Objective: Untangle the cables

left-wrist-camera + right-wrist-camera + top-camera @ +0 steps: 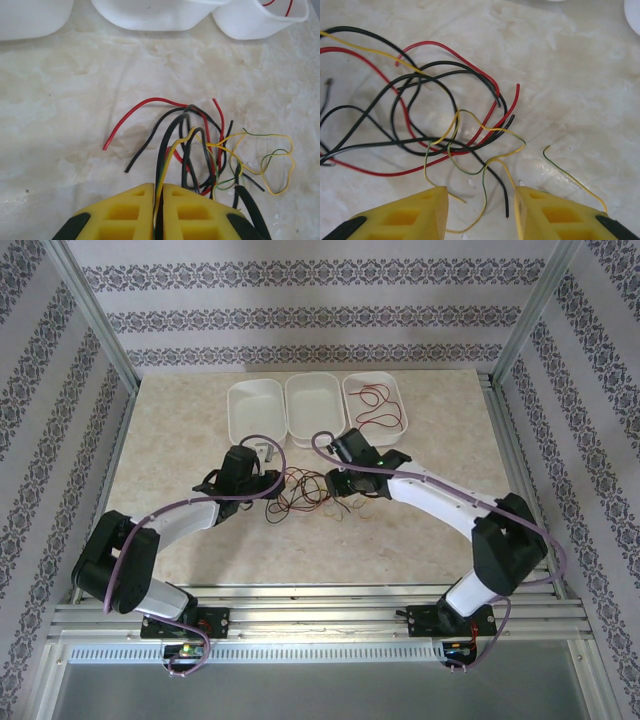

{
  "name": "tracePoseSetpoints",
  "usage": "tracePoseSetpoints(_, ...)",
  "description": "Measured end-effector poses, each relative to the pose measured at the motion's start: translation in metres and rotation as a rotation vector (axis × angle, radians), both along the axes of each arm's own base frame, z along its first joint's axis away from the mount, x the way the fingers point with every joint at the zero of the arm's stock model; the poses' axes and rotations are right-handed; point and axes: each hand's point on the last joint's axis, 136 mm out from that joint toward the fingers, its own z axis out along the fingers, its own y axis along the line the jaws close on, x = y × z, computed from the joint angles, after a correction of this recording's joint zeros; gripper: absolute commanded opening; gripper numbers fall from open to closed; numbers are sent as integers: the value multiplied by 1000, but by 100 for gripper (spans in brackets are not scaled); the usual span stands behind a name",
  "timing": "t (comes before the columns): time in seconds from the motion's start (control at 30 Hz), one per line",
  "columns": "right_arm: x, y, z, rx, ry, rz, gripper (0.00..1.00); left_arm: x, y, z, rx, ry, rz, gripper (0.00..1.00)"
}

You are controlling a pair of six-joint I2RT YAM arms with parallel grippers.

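Overhead, the marbled tabletop point(170, 440) carries three white tubs in a row at its far side. In front of the left tub point(255, 408) the left arm point(190, 515) bends inward, and the left jaws sit at the left edge of the cables point(300, 495), which lie in a loose heap on the tabletop between the two arms, near the tubs but apart from them.

From the left wrist camera, the left jaws stand almost together, pinching a black strand point(167, 140) and a yellow-green strand point(172, 147) in the thin slit between their yellow pads point(125, 210). Beyond them the cables point(200, 145) fan out. A red strand point(130, 115) arcs off to the left, its end lying free, with a black end just beside it. A thin yellow-green loop point(280, 160) lies out to the right.

Further right, the right wrist camera looks over the same heap of cables point(435, 115), red and black loops crossing one another many times. The right jaws stand partly open and grip nothing. A yellow-green strand point(512, 152) and a black end point(506, 200) lie on the tabletop in the gap between the pads. Another yellow-green piece point(570, 175) runs towards the right-hand pad.

The right arm point(450, 505) reaches in from the right. Behind it, the right tub point(347, 400) holds a few red cables point(378, 405).
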Motion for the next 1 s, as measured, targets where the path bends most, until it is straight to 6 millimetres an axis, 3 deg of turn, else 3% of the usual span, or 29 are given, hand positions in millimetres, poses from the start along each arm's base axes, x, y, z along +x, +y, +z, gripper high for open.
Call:
tracePoseSetpoints(0.33,27,30,-8,39,32,9,38,-12,6,-1,36,37,-10,11)
tracePoseSetpoints(0.63,34,45,-42,34,109,11,35,-18,12,-7,74,68,-11,4)
tracePoseSetpoints(0.8,45,54,-47,38,114,10,34,-19,12,-7,78,71,-14,1)
tracePoseSetpoints(1.0,46,61,-45,62,121,20,33,-20,12,-7,80,75,-19,21)
